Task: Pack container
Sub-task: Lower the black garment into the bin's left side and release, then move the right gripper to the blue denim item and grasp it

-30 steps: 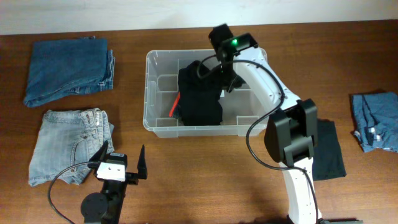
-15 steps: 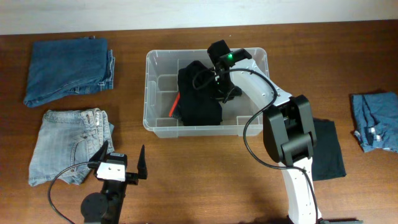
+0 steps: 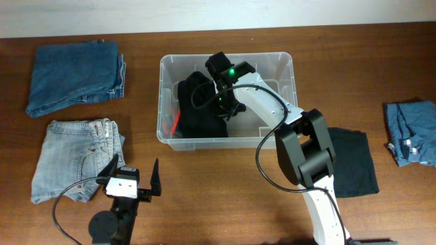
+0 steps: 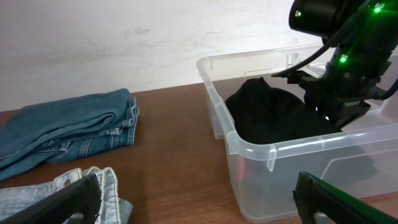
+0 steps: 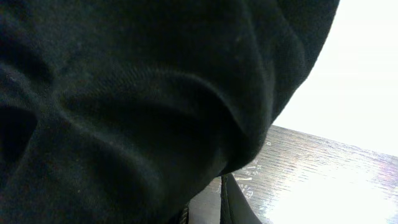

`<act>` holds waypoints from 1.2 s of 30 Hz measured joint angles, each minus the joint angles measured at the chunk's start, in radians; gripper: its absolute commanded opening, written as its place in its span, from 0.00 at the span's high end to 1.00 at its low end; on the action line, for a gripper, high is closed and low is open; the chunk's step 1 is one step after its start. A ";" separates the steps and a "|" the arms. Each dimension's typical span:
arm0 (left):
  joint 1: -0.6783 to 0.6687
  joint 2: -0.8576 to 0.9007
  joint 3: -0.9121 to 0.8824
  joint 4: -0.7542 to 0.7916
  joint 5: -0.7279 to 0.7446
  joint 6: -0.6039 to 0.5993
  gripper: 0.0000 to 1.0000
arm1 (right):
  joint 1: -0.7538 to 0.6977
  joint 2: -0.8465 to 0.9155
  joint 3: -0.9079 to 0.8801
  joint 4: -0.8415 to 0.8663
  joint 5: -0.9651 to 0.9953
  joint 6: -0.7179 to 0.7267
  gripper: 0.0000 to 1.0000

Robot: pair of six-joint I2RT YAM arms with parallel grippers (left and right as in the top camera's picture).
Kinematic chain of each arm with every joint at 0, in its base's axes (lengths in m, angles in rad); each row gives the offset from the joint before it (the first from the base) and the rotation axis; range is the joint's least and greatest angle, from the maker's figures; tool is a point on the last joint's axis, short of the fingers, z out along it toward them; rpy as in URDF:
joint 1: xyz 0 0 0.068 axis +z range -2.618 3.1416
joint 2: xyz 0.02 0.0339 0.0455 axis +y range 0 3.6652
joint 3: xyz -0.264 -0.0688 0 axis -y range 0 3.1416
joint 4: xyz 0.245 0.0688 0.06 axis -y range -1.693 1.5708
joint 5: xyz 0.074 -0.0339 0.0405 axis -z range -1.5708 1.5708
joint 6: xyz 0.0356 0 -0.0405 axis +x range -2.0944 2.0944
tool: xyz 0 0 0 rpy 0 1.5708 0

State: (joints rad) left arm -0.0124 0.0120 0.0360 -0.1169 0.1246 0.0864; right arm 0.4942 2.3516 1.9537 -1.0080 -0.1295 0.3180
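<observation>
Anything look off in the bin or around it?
The black garment in the container sits bunched at its left end rather than flat, a red strip poking out beside it; the right tool is shut on it. At far right, the blue garment lies folded, like the jeans at left.

Quick tally: one clear container [image 3: 272, 138], three denim pieces (dark jeans [image 3: 75, 78], pale jeans [image 3: 76, 160], blue bundle [image 3: 412, 133]), two black items (binned garment [image 3: 194, 112], loose cloth [image 3: 355, 163]).
</observation>
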 measured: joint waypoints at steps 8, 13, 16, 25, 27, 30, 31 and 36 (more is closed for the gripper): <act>0.000 0.000 0.000 0.000 0.000 0.000 0.01 | -0.002 0.000 0.003 -0.034 0.036 0.004 0.76; 0.000 0.000 0.000 0.000 0.000 0.000 0.01 | -0.009 -0.002 0.059 -0.117 0.068 0.004 0.47; 0.000 0.000 0.000 0.000 0.000 0.000 0.01 | -0.015 -0.025 0.135 -0.201 0.111 0.006 0.35; 0.000 0.000 0.000 0.000 0.000 0.000 0.01 | -0.159 -0.294 0.424 -0.538 0.187 -0.024 0.01; 0.000 0.000 0.000 0.000 0.000 0.000 0.01 | -0.231 -0.360 0.445 -0.623 0.208 -0.026 0.01; 0.000 0.000 0.000 0.000 0.000 0.000 0.01 | -0.394 -0.469 0.441 -0.684 0.212 -0.043 0.01; 0.000 0.000 0.000 0.000 0.000 0.000 0.01 | -0.430 -0.489 0.427 -0.684 0.198 -0.052 0.01; 0.000 0.000 0.000 0.000 0.000 0.000 0.01 | -0.607 -0.615 0.237 -0.685 0.156 -0.086 0.01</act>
State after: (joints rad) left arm -0.0124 0.0120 0.0360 -0.1169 0.1246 0.0864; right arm -0.1123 1.7363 2.1906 -1.6928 0.0261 0.2321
